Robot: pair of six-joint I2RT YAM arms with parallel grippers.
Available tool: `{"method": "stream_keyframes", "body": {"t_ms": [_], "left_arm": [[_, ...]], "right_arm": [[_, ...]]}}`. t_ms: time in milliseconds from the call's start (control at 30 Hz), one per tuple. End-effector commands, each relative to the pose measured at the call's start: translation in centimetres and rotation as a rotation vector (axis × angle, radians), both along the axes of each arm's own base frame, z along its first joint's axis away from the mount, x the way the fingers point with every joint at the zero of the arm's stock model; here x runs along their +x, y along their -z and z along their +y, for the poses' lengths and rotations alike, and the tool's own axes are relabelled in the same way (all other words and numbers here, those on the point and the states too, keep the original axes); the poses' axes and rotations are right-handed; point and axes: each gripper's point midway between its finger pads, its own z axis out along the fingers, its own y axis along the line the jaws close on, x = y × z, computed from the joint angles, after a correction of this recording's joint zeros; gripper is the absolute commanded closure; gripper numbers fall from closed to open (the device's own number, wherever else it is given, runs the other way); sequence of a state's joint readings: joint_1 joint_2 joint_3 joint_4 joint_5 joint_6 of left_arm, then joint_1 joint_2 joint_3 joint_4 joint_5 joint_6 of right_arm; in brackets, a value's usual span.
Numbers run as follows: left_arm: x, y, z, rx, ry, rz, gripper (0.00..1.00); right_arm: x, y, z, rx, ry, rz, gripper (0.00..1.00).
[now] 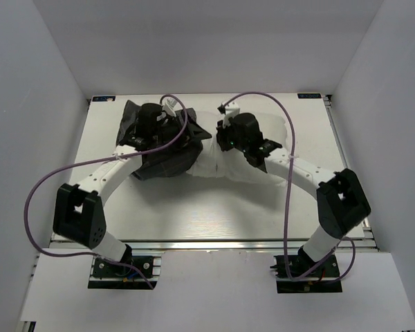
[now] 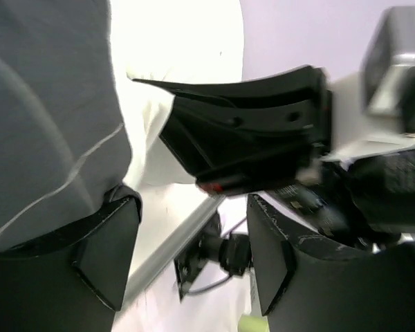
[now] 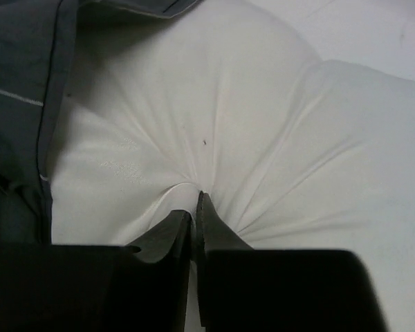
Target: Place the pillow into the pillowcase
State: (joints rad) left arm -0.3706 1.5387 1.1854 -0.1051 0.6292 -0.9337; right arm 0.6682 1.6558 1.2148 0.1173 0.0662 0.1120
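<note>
Gripping a pinched fold of the pillow [image 3: 263, 138] in closed right jaws on the desk [image 1: 194, 214], left end already tucked into the pillowcase [image 1: 162, 160]. Best proceeding by pushing leftward steadily while hooking the case mouth wide with the open left jaws.

pillow [image 3: 263, 124]: left of the right gripper [image 3: 195, 197] it runs under the pillowcase [image 3: 21, 83]; the fold nipped between those fingers is visible.
pillowcase: cut off by the picture edges left of the fingers in both wrist views.
left gripper [image 2: 192, 207]: fingertips hidden beneath its own wrist from above.
right arm [image 2: 263, 138]: blurred, just beyond the left fingers.
glare: pillow above the left fingers washed out white.
</note>
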Motion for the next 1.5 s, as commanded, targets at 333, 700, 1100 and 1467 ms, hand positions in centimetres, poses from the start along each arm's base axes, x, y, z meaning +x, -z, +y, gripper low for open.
{"method": "stream_keyframes", "body": {"t_ms": [333,700,1100,1467], "left_arm": [[-1.9,-9.0,3.4,0.204,-0.020,-0.188,0.27],[5.6,-4.0,5.8,0.659,-0.054,-0.218,0.26],[6.2,3.9,5.8,0.986,0.010,-0.158,0.27],[6.5,3.2,8.0,1.163,-0.059,-0.191,0.31]], "right_arm": [[-6.2,-15.2,-4.4,0.097,-0.325,-0.399,0.32],[1.8,-11.3,-19.4,0.333,0.384,0.108,0.12],[1.1,1.4,-25.7,0.250,0.447,0.466,0.11],[1.0,7.5,-23.9,0.290,0.370,0.671,0.11]]}}
